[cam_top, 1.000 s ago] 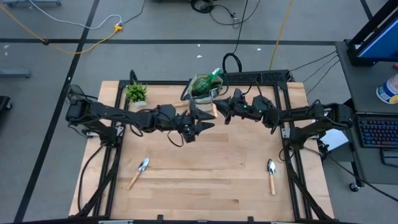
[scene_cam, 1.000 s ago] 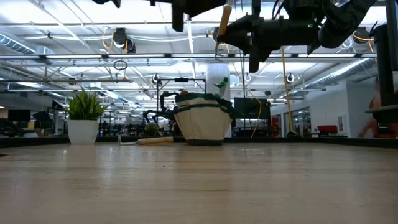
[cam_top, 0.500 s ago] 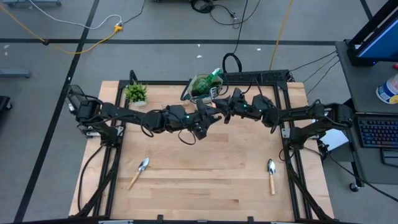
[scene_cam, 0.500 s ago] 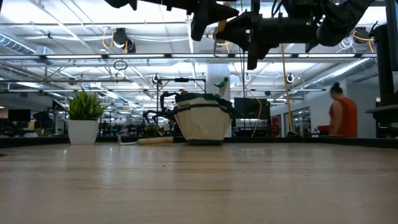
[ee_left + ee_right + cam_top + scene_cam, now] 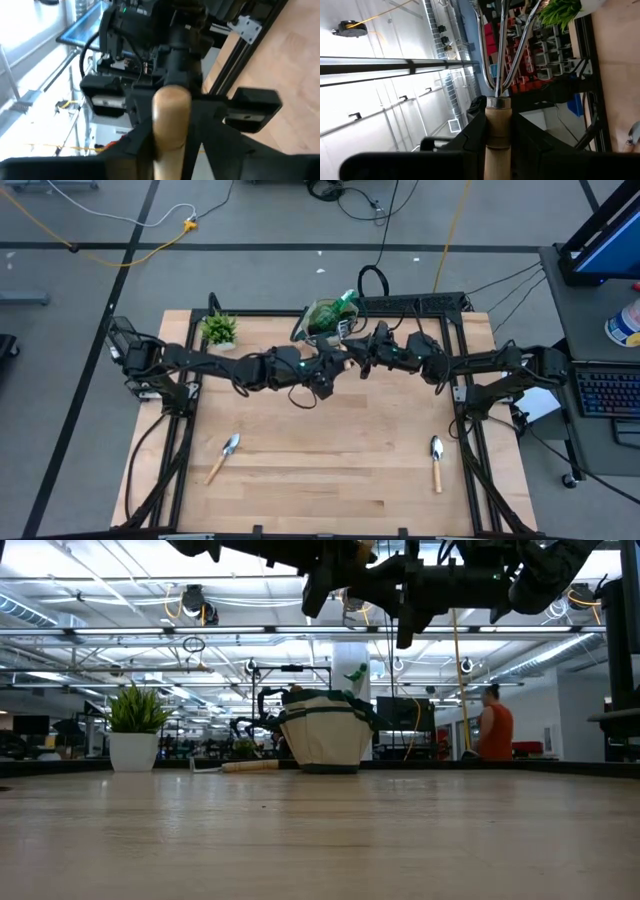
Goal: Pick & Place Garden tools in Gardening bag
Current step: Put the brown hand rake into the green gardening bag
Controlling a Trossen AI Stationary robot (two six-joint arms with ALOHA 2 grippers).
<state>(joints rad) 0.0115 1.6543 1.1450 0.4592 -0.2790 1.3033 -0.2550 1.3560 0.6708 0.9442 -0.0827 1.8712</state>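
While both of my arms meet high above the table's centre, my right gripper point(image 5: 355, 352) is clenched on a wooden-handled hand fork point(image 5: 496, 125) with curved steel tines, just below its metal collar. My left gripper point(image 5: 330, 368) is closing around the rounded butt of the same handle. The fork hangs in the air just short of the round beige canvas gardening bag point(image 5: 322, 735) with dark green trim, which stands at the table's 12 o'clock.

I judge the fork light and stiff. Its smooth varnished wood is likely to slip, so mid-handle is the safest hold and the tines are best left alone. Two wooden-handled metal trowels wait on the boards, one point(image 5: 228, 448) at 7 o'clock and the other point(image 5: 436, 450) at 5 o'clock. No brand, label or lettering can be read.
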